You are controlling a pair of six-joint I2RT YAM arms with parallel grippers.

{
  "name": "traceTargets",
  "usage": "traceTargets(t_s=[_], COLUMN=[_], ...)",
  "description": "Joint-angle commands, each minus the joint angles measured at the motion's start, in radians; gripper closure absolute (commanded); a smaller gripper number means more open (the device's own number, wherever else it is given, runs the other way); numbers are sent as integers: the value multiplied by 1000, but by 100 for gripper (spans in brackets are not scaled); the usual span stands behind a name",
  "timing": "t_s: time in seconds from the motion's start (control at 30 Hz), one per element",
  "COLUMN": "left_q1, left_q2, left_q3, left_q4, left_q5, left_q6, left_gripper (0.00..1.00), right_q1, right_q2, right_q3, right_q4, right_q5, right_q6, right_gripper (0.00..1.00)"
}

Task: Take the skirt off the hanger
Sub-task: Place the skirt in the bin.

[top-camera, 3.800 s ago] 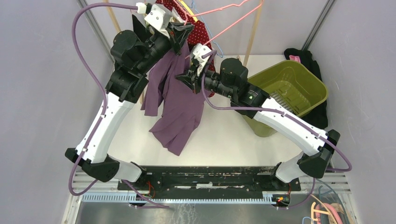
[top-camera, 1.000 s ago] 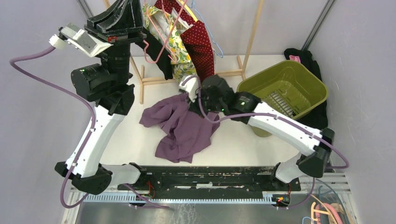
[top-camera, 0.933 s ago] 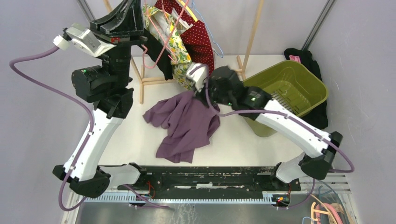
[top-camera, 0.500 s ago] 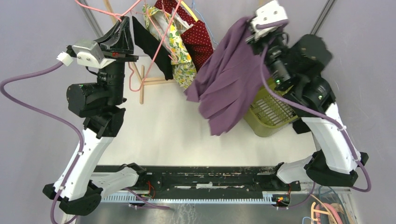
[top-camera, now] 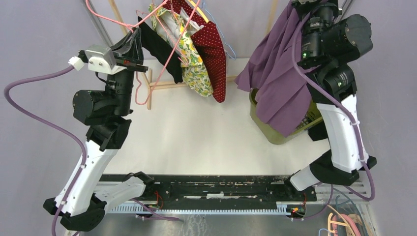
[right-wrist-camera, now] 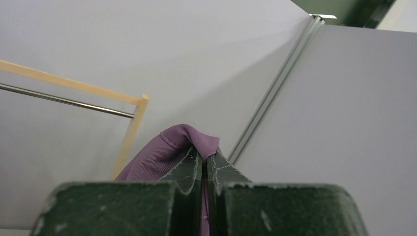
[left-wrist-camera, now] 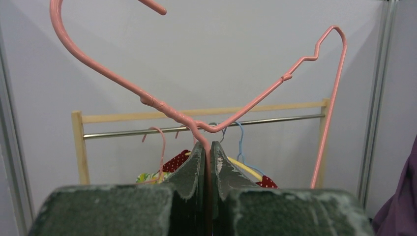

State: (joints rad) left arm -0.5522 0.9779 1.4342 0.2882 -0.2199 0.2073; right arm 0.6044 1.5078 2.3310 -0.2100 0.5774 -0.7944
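The purple fabric skirt (top-camera: 275,83) is held high at the far right of the scene, well apart from the pink wire hanger (left-wrist-camera: 246,104), which is seen on the far left. The skirt is pinched at a fold of its upper edge by the right gripper (right-wrist-camera: 204,153), whose dark fingers are pressed together on the cloth. From there the cloth hangs down in long folds. In the overhead view its lower part overlaps the olive-green plastic basket (top-camera: 276,137) standing at the right side of the white table (top-camera: 196,137); whether the fabric touches the basket cannot be told. The left gripper (left-wrist-camera: 206,146) is raised at the far left and is clamped on the hanger, the wire being nipped between the closed fingers just below the twisted neck. The hanger is tilted, with its hook up to the left and one shoulder up to the right, and it is bare of cloth. Behind it a light wooden rack with a metal rail (left-wrist-camera: 147,116) is seen. On that rack a red white-spotted garment (top-camera: 215,54), a yellow floral garment (top-camera: 194,71) and a black garment (top-camera: 157,49) are hung close together.
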Motion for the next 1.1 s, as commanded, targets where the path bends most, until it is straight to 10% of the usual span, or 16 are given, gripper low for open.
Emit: traceTargets(t_s=[0.0,0.47,1.07], left_q1=[0,-2,0], left_q2=[-38,-33,-26], left_q3=[-26,-4,-52], left_q4=[-15,-77,-68], left_q5=[-25,-53,-41], left_q6=[35,125,129], left_gripper=[97,97,97], right_q1=[-104,-353,-459], right_q2=[18,-240,-419], right_q3=[22,-751,-770], right_q4=[123,287,223], right_q5=[-3,65,94], right_q6=[-10,214,153], right_gripper=[99,99,99])
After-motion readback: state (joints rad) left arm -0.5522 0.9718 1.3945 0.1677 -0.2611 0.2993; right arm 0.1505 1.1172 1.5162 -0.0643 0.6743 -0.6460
